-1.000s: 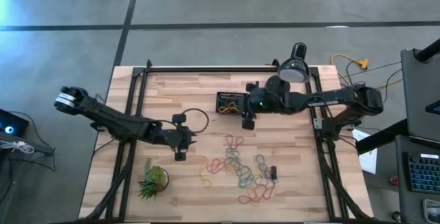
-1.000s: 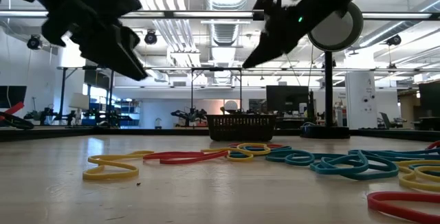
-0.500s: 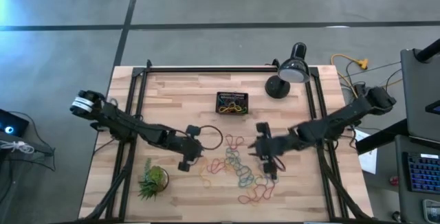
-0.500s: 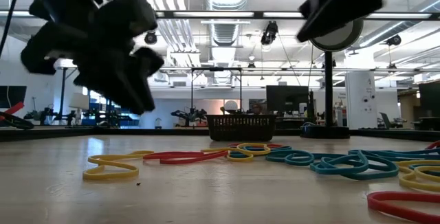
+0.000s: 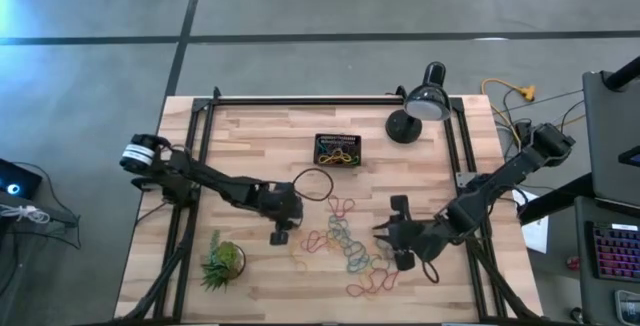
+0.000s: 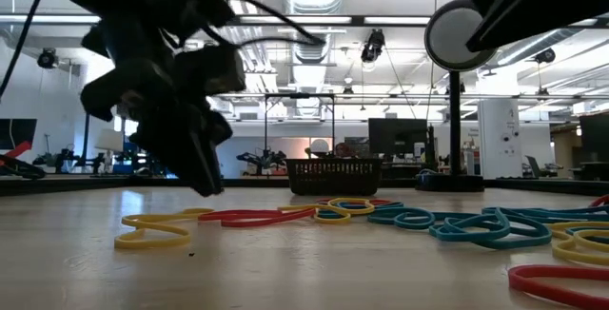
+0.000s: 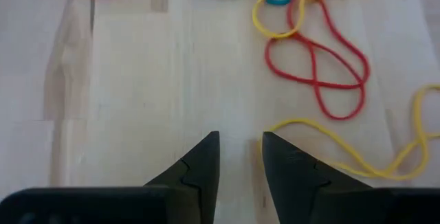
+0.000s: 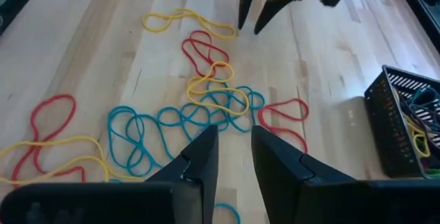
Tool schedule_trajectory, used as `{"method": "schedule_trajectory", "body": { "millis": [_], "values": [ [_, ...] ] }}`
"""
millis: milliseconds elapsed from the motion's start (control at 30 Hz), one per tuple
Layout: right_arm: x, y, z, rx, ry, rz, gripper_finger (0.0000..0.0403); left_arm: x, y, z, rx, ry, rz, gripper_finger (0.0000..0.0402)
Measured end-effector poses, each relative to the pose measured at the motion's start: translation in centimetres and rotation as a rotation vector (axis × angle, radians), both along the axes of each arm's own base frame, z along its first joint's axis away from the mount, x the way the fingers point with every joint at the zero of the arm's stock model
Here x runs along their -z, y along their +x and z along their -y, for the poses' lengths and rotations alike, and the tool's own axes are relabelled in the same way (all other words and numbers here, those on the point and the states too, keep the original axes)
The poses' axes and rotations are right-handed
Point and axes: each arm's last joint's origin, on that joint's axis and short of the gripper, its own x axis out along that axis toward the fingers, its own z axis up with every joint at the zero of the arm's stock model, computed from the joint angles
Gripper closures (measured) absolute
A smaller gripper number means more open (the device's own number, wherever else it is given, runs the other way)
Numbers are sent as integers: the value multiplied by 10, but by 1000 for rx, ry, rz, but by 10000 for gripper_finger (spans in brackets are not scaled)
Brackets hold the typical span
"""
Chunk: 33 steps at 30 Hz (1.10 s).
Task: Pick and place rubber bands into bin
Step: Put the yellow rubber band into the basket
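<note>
Many coloured rubber bands [image 5: 345,244] lie loose on the wooden table, spread across its near middle; they also show in the right wrist view [image 8: 206,107] and in the low view [image 6: 400,218]. The black bin [image 5: 338,150] stands farther back with a few bands inside. My left gripper [image 5: 279,236] hangs open just left of the pile, close over the wood, with nothing between its fingers [image 7: 206,165]; a yellow band [image 7: 344,148] lies beside them. My right gripper [image 5: 388,241] hovers open at the pile's right side, pointing slantwise down at the blue and yellow bands [image 8: 220,104].
A black desk lamp [image 5: 420,106] stands at the far right. A spiky green plant [image 5: 222,261] sits near the front left. A black cable loop [image 5: 315,184] sticks out from the left arm. Bare wood lies between the bin and the pile.
My right gripper has swung from beside the bin toward the table's near edge, to the right side of the band pile. My left gripper has come down and toward the right, closer to the pile's left edge. The bands have stayed where they were.
</note>
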Motion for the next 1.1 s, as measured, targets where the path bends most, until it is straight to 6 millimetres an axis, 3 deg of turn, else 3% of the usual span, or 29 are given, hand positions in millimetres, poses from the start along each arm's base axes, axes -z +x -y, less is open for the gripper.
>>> {"method": "schedule_trajectory", "body": {
  "millis": [400, 633, 1100],
  "values": [
    [-1, -1, 1, -46, -69, -2, 335, 36, 11, 2, 27, -70, -103, 310],
    [-1, 0, 2, -36, -95, 5, 334, 45, 5, 5, 74, -116, -204, 340],
    [1, -1, 3, -16, -108, 13, 337, 48, -1, -1, -50, 139, -229, 399]
  ]
}}
